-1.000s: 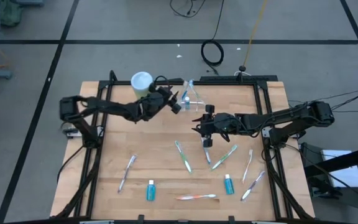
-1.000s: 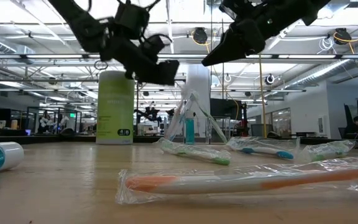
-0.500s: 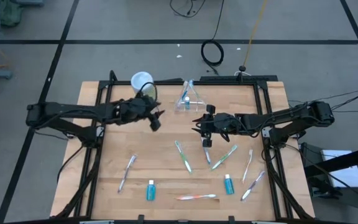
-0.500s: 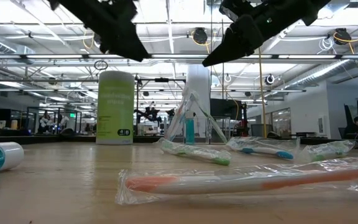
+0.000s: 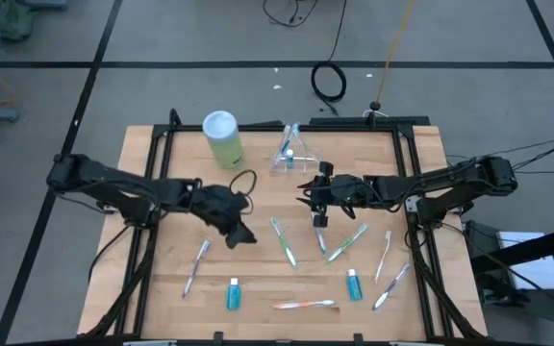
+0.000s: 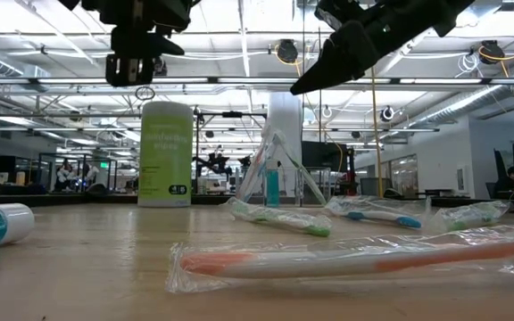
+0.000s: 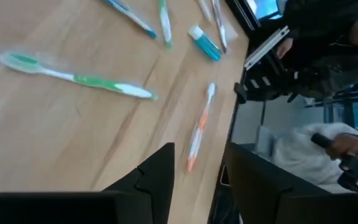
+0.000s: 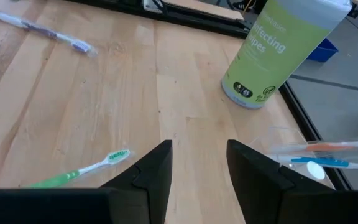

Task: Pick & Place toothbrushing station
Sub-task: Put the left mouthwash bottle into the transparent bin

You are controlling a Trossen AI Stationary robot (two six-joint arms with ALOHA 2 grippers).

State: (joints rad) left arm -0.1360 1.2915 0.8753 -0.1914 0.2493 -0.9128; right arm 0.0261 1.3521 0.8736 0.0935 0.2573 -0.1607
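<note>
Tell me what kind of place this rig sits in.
Likely an open lab or industrial workshop: exposed ceiling trusses and lights in the low view, a bare grey floor with a cable coil beyond the wooden table.

The wipes canister (image 5: 222, 137) stands at the table's (image 5: 162, 288) far edge, a clear toothbrush stand (image 5: 290, 151) to its right. Toothbrushes (image 5: 284, 240) and tubes (image 5: 233, 293) are scattered across the near half.

Pale green wipes canister (image 5: 222, 137), green-white toothbrush (image 5: 284, 241), blue tube (image 5: 233, 294), light wood table (image 5: 258, 202)

Matt wooden table (image 5: 171, 279), glossy-wrapped toothbrushes (image 6: 346, 260)
</note>
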